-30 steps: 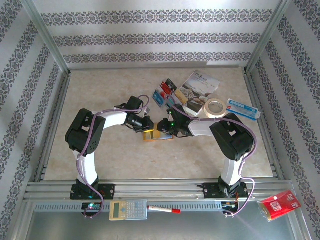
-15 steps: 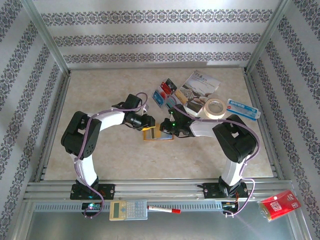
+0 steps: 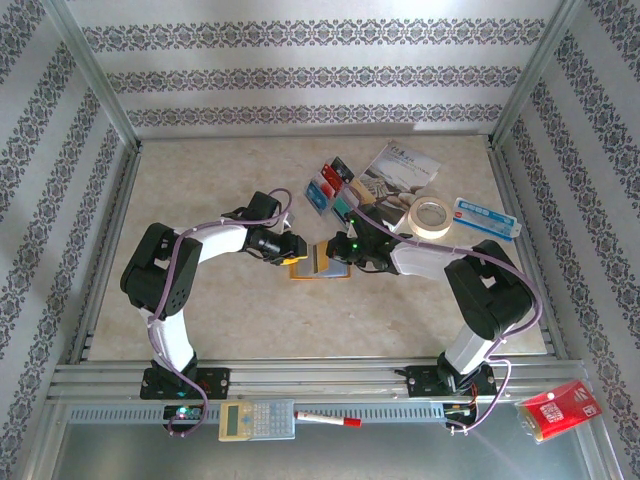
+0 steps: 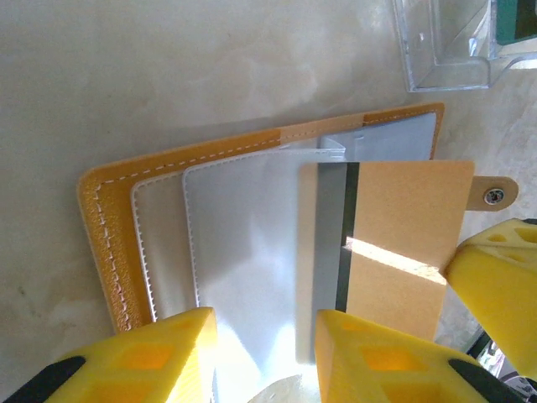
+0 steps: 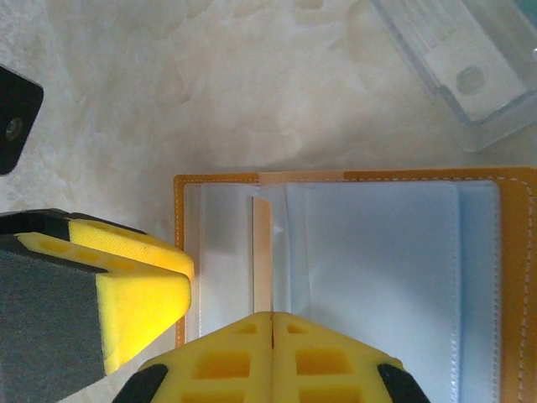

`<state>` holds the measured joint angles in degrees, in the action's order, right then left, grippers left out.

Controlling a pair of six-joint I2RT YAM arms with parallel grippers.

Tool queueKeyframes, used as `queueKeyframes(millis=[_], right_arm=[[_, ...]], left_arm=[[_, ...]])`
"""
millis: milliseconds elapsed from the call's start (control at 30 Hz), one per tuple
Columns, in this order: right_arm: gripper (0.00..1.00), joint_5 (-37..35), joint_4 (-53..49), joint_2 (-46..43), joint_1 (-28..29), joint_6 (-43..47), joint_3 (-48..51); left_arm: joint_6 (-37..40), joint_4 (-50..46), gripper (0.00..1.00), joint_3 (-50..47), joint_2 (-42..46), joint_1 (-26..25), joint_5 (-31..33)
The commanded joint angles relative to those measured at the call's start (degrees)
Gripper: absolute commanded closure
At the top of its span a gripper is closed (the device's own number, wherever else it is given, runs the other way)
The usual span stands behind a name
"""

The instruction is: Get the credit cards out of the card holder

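At the right gripper (image 5: 273, 323): clenched, yellow pads (image 5: 226, 353) pressed together on the tan credit card (image 4: 403, 218), seen edge-on running into the thin seam between them. At the left gripper (image 4: 262, 332): released, yellow fingers (image 4: 159, 357) spread apart over the clear sleeves, nothing between them. Whether pressing down on the sleeves, cannot tell.

Card sticking partway out of a sleeve, magnetic-stripe side toward the left wrist camera. Inner end seemingly under the clear plastic, outer corner at the right gripper's finger.

Beneath it, the card holder (image 4: 105, 243), lying open and flat on the table (image 3: 220, 180): orange stitched border around grey-clear sleeves, strap tab (image 4: 493, 195) with a metal snap poking out past the card. Just beyond the holder, a clear plastic box (image 4: 445, 50).

From above, both grippers nose to nose over the holder near the table's middle. Farther back, loose credit cards (image 3: 327, 183) fanned beside a printed brochure (image 3: 400, 172). Near those, a roll of tape (image 3: 431, 213) and a white-and-blue box (image 3: 487, 218).

On the near rail, a calculator (image 3: 257, 420) and a red-capped marker (image 3: 325, 419). At the near right corner, a red packet (image 3: 560, 408).
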<state>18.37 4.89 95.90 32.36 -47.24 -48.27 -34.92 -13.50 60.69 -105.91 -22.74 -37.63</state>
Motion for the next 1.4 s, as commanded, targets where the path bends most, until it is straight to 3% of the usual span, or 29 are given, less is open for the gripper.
queueKeyframes(millis=[0, 500, 700, 1000, 1167, 1367], right_arm=[[1.00, -1.8, -2.7, -1.8, -0.4, 1.9, 0.0], [1.00, -2.6, -2.0, -6.0, -0.5, 2.2, 0.9], [1.00, -3.4, -1.7, -8.0, -0.6, 2.3, 1.7], [1.00, 6.3, 8.9, -9.4, -2.8, -3.0, 3.7], [1.00, 12.0, 16.3, -8.9, -4.0, -7.5, 4.4], [1.00, 15.4, 24.3, -8.3, -5.4, -12.9, 5.8]], left_arm=[[0.4, -0.6, 0.66, 0.5, 0.5, 0.7, 0.6], [-0.4, 2.1, 0.70, 0.6, 2.7, 0.6, -2.7], [-4.3, 8.1, 0.56, -1.6, 3.2, 1.4, -5.7], [-17.5, 32.1, 0.24, -9.6, 6.4, 4.4, -14.8], [-23.4, 42.9, 0.25, -11.3, 5.7, 4.6, -18.7], [-35.9, 63.9, 0.40, -13.7, 2.5, 4.6, -22.4]])
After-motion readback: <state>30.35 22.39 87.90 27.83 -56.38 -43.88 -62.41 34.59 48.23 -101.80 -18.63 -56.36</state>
